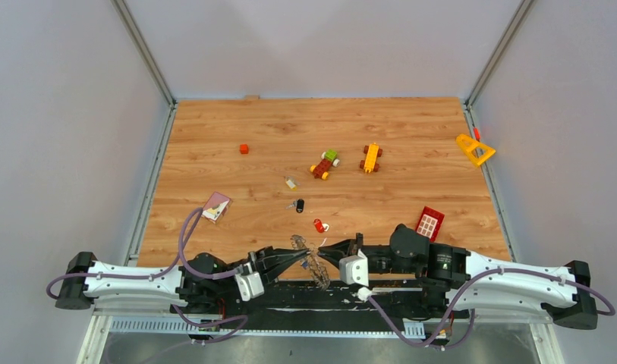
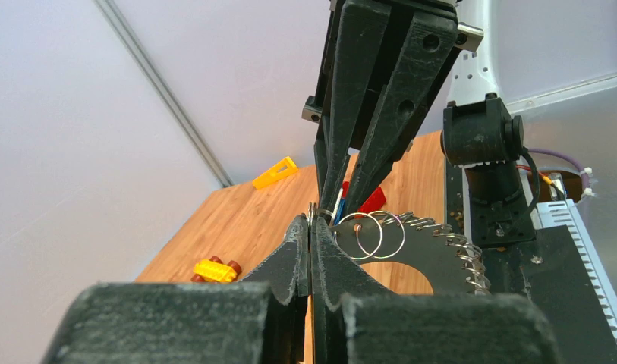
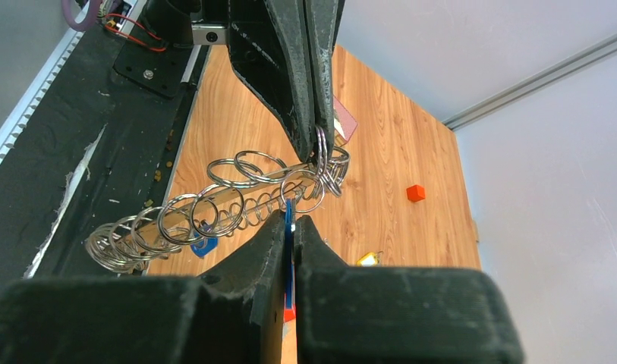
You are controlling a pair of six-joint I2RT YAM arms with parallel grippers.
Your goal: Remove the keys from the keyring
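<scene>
The keyring [image 2: 442,254], a flat grey disc with a wide hole and small wire rings along its rim, hangs between both grippers above the table's near edge [image 1: 315,271]. My left gripper [image 2: 311,225] is shut on a small wire ring at the keyring's rim. Opposite it, my right gripper [image 3: 291,221] is shut on a blue key [image 3: 290,216] that hangs at the same spot. Another blue key [image 3: 203,245] dangles further along the keyring [image 3: 214,201]. Three loose keys lie on the table: one black [image 1: 300,205], one red [image 1: 320,225] and one yellowish [image 1: 291,182].
Two toy block vehicles [image 1: 325,164] [image 1: 371,158] and a small red cube [image 1: 243,149] sit mid-table. A yellow triangle [image 1: 474,149] lies at the right edge, a red window block [image 1: 429,223] near the right arm and a pink card [image 1: 216,205] on the left.
</scene>
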